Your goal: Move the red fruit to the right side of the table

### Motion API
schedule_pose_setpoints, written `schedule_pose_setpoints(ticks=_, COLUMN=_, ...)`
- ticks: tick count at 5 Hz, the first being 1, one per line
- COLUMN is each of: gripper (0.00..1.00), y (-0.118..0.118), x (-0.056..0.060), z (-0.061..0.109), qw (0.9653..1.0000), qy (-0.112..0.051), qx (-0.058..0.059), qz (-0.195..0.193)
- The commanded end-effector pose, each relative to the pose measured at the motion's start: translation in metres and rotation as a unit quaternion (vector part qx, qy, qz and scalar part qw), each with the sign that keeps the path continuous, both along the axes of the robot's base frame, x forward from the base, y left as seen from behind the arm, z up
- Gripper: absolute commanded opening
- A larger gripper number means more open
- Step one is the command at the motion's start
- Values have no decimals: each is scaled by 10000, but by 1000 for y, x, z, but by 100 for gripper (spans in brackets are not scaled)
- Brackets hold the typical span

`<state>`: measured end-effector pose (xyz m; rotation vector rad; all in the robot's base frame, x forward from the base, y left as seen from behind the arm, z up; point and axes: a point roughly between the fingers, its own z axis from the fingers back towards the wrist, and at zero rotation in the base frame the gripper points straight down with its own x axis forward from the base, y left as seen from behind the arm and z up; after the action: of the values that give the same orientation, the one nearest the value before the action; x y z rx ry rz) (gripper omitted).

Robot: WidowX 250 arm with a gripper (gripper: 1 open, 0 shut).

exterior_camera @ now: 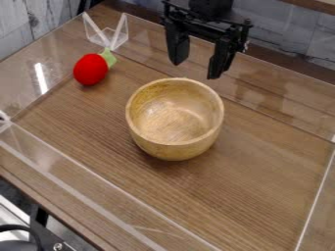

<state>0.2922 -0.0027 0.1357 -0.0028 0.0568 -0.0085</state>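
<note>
The red fruit (pixel 90 68), a small rounded strawberry-like toy with a light green leafy top, lies at the back left of the table (pixel 262 167). My gripper (pixel 194 65) hangs at the back centre, pointing down, well to the right of the fruit and just behind the wooden bowl. Its two black fingers (pixel 173 46) stand apart, open, with nothing between them.
A large wooden bowl (pixel 175 119) stands in the middle of the table, between the fruit's side and the right half. Clear acrylic walls (pixel 78 191) border the tabletop. A grey, marble-like wall runs behind.
</note>
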Motion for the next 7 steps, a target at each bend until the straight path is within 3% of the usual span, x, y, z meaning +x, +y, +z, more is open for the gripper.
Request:
schedule_pose_setpoints(ticks=1, gripper=100, y=1, x=-7, z=-6, qw=9999, qy=121, qx=-17, qz=78)
schedule_pose_setpoints(ticks=2, gripper=100, y=21, x=-14, z=-5, qw=9996, qy=101, qx=-37, qz=253)
schedule_pose_setpoints(ticks=4, gripper=100, y=98, x=-21, z=5, qw=9997, qy=-235, qx=6, qz=104)
schedule_pose_setpoints(ticks=5, gripper=100, y=135, x=-26, z=7, qw=9993, qy=-311, qx=68, qz=206)
schedule_pose_setpoints(ticks=6, gripper=100, y=158, x=-27, z=2, qw=9988, qy=-370, qx=44, qz=311)
schedule_pose_setpoints(ticks=7, gripper=100, y=159, x=-20, z=-16, qw=9987, qy=-374, qx=-3, qz=357)
